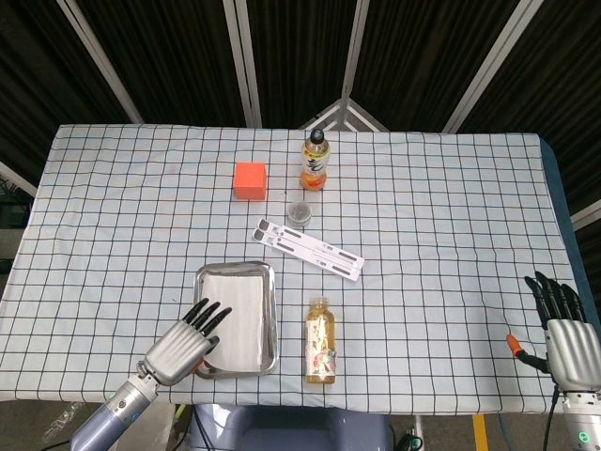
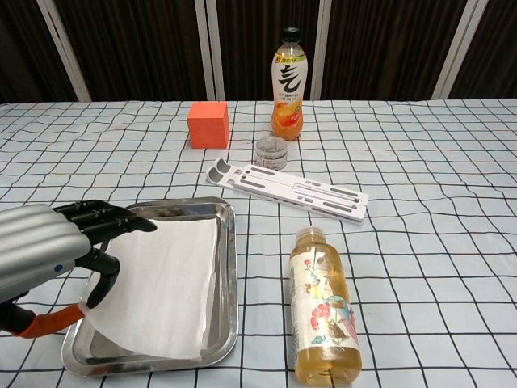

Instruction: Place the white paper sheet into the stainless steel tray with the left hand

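Note:
The white paper sheet [image 1: 237,315] [image 2: 166,283] lies in the stainless steel tray [image 1: 275,319] [image 2: 230,267] near the table's front left. Its left edge slopes up over the tray's left side. My left hand [image 1: 183,343] [image 2: 40,246] hovers at the tray's front-left corner. Its fingers [image 2: 105,220] are spread above the sheet's left edge, with the thumb and index finger still pinching its front-left corner. My right hand [image 1: 563,329] hovers with its fingers apart, holding nothing, at the table's front right edge, in the head view only.
A tea bottle [image 1: 321,340] [image 2: 325,303] lies on its side just right of the tray. Behind the tray are a white folding stand [image 1: 308,250] [image 2: 287,188], a small jar [image 1: 300,211], an orange cube [image 1: 250,180] and an upright drink bottle [image 1: 315,162].

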Robot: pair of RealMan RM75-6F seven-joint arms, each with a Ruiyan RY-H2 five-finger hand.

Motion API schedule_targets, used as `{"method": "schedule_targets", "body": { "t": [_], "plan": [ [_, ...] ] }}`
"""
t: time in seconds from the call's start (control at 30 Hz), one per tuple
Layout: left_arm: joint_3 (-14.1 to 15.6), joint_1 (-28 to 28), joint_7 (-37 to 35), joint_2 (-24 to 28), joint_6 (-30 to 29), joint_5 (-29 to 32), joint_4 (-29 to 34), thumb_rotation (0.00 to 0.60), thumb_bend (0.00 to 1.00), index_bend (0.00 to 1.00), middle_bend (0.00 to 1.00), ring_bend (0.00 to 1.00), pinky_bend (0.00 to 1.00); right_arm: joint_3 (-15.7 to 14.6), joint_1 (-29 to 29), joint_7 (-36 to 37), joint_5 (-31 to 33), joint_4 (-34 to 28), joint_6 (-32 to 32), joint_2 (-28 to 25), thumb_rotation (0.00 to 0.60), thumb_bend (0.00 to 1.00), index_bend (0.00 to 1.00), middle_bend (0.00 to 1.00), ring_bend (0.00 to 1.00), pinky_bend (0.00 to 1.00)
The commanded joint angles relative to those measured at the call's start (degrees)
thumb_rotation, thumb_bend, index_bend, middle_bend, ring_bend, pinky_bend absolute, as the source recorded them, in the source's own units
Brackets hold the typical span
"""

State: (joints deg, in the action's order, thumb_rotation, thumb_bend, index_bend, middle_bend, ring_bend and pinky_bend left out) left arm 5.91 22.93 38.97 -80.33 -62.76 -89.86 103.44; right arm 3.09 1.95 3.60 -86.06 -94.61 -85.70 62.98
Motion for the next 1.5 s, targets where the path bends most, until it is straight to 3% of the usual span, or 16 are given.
{"method": "schedule_targets", "body": {
  "t": [0.03,0.73,1.07,1.3,1.5],
  "plan": [
    [-0.6,-0.1,0.4,-0.3,-0.1,0.9,-0.2,0.600,0.51,0.58,0.03,0.00,0.00,0.0,0.0,0.0,0.0,0.0,0.0,0.0,0.600,0.33,0.00,0.00,0.00,0.00],
    [-1.1,-0.8,2.7,-4.5,-0.2,5.7,1.1,0.600,0.50,0.53,0.01,0.00,0.00,-0.1,0.0,0.3,-0.3,0.0,-0.1,-0.1,0.600,0.33,0.00,0.00,0.00,0.00],
    [-0.5,-0.3,3.6,-2.4,0.3,6.3,2.3,0.600,0.44,0.37,0.00,0.00,0.00,-0.1,0.0,0.2,-0.3,0.0,-0.1,0.0,0.600,0.32,0.00,0.00,0.00,0.00],
    [0.1,0.1,4.1,0.2,1.2,7.2,3.7,0.600,0.30,0.06,0.00,0.00,0.00,-0.1,0.0,0.0,-0.2,0.0,-0.1,0.0,0.600,0.32,0.00,0.00,0.00,0.00],
    [0.3,0.5,3.5,2.8,1.6,7.8,6.3,0.600,0.28,0.00,0.00,0.00,0.00,-0.1,-0.1,0.0,-0.2,0.0,-0.2,0.0,0.600,0.32,0.00,0.00,0.00,0.00]
  ]
}}
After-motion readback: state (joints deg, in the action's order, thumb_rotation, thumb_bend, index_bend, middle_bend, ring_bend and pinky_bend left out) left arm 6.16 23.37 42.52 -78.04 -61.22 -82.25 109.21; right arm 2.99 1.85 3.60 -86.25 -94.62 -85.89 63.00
